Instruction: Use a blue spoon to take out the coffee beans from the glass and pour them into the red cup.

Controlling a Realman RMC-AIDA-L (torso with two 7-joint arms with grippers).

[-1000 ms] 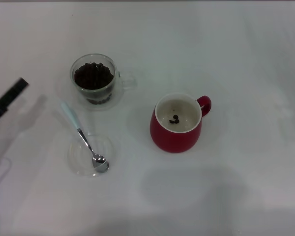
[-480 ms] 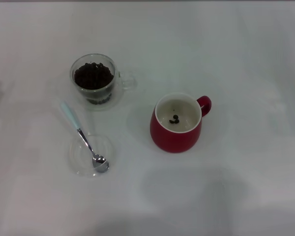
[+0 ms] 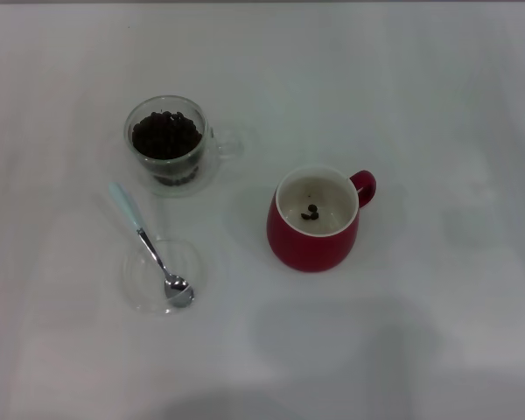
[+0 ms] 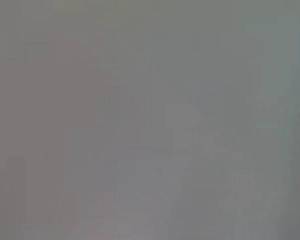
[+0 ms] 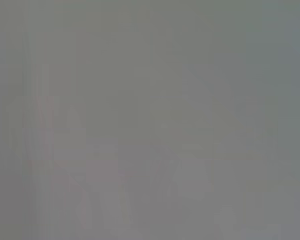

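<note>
So on the left side of the white table (image 3: 437, 105) there's a flat, shallow clear glass dish (image 3: 149, 297). The blue spoon (image 3: 150, 246) is lying across it: the shiny metal bowl sits inside the dish near its front edge, and the pale blue handle sticks out over the rim, angled toward the back left, with its tip resting on the table.

Just behind that, close to the spoon handle's tip but not touching it, is the glass (image 3: 166, 144). It's upright, its little clear handle points right, and it's pretty well filled with the coffee beans (image 3: 165, 134), a dark heap sitting close under the rim.

Further right and a bit nearer the front, well apart from the glass, stands the red cup (image 3: 313, 236), upright with its loop handle pointing to the back right. Inside, on the cream bottom, there are only a few loose beans (image 3: 311, 212) clumped together.

As for the grippers, neither one shows up in the head view, and both wrist views are just flat grey, so I can't tell whether they're open or closed, or holding anything.

No labels or writing readable on any of it.
</note>
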